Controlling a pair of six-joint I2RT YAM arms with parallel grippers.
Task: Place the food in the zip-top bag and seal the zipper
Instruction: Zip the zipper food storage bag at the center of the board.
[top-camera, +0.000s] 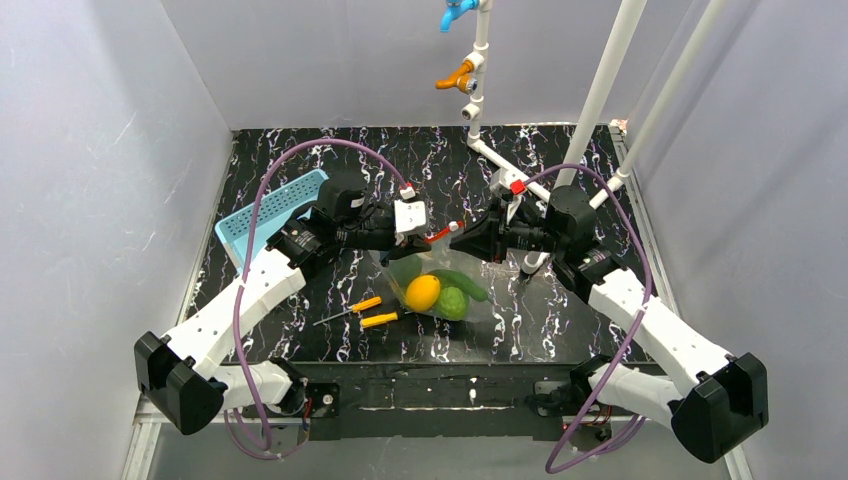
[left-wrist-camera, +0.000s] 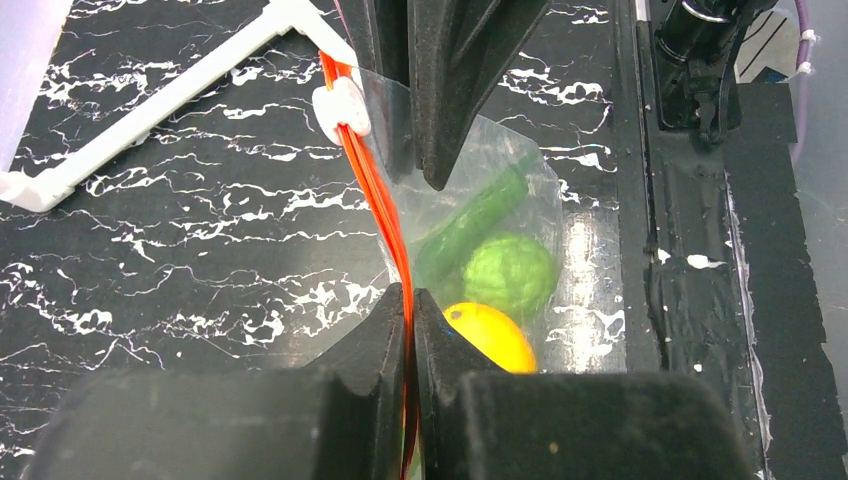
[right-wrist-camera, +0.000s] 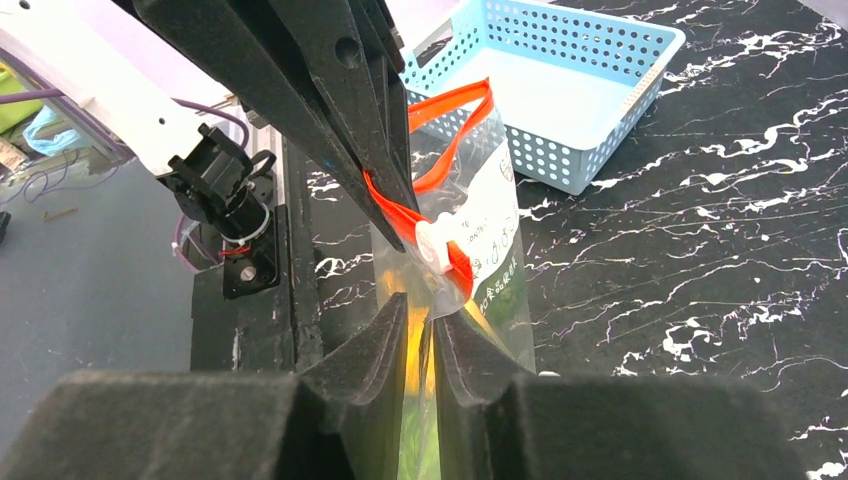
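Left wrist view: your left claw (left-wrist-camera: 410, 310) is clenched on the thin red-orange zipper strip (left-wrist-camera: 375, 190); your right claw (right-wrist-camera: 428, 335) is still part open at the clear crinkly bag (left-wrist-camera: 575, 280) just beside it. Inside, below both claws, sit a round yellow lemon (left-wrist-camera: 490, 335) and green pieces (left-wrist-camera: 510, 270). Pull unevenly and the strip could slip free, unsealed.

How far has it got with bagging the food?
Done: the lemon and green vegetables are inside the bag. In hand: the left claw pinches the red zipper, the right claw is still part open at the bag's top. Left: the zipper gapes open past its white slider, so sealing remains.
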